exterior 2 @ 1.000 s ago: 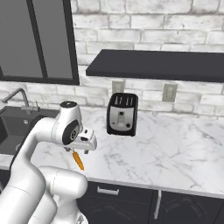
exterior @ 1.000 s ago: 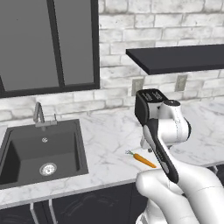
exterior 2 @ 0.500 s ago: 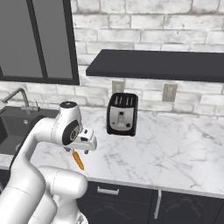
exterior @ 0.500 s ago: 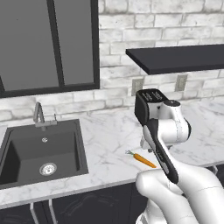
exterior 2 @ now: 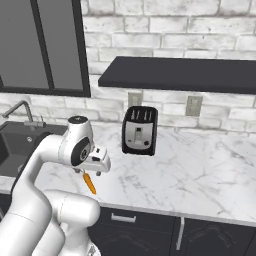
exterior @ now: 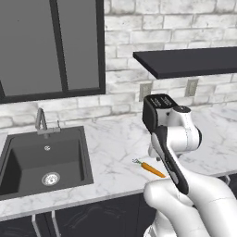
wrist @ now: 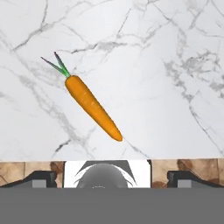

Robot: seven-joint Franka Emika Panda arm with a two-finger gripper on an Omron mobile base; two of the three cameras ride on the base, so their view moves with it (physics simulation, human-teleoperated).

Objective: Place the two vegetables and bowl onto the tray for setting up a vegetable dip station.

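In the left base view I see the carrot [exterior: 151, 168] lying flat on the marble table [exterior: 115, 152], near its front edge, just left of my arm, with its green top pointing left toward the sink [exterior: 44, 159]. The sink sits well to the left of the carrot, with a faucet [exterior: 41, 122] at its far rim, and a dark shelf [exterior: 190, 60] hangs on the brick wall above the right part of the table. From this side my arm hides the tool. In the right base view the tool [exterior 2: 93, 169] hangs just above the carrot [exterior 2: 89, 183], which lies close to the table's front edge with its tip toward me; nothing is between the fingers there, though I cannot judge their spread from this angle. A black and silver toaster [exterior 2: 139, 131] stands farther back and to the right of the carrot, well apart from it, under the dark shelf [exterior 2: 180, 74]. In the hand view I look straight down on the carrot [wrist: 92, 107], lying diagonally on the bare marble, leafy top at the upper left and tip at the lower right. The two fingertips [wrist: 40, 178] sit far apart at the bottom corners, so the tool is spread wide and grips nothing.
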